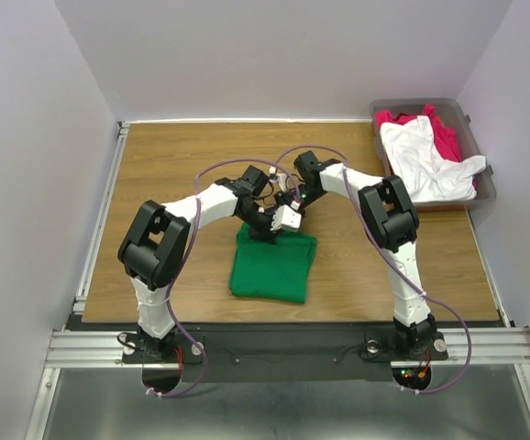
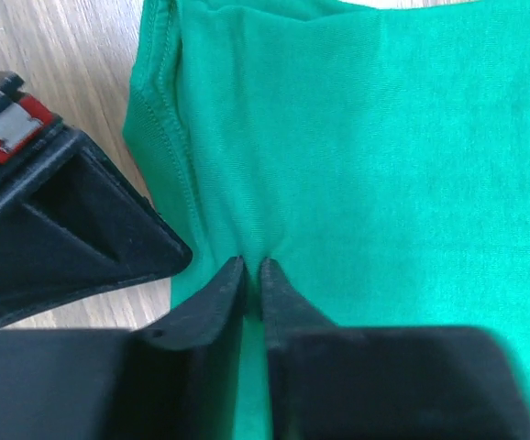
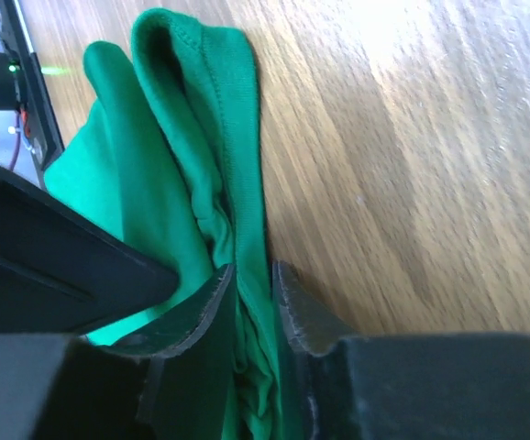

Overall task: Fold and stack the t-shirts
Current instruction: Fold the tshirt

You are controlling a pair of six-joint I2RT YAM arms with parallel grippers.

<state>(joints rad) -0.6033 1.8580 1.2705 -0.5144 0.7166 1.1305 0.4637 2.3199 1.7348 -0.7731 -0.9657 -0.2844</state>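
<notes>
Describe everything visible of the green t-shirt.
The green t-shirt is bright, soft knit cloth with stitched hems, folded into a rough rectangle lying on the wooden table, near its middle. Both arms meet at its far edge: the left pincer is shut on a small pucker of fabric, the right pincer on a bunched, doubled fold beside bare wood.

The left arm (image 1: 212, 198) and right arm (image 1: 352, 181) meet over the far edge of the green t-shirt (image 1: 271, 270).
</notes>
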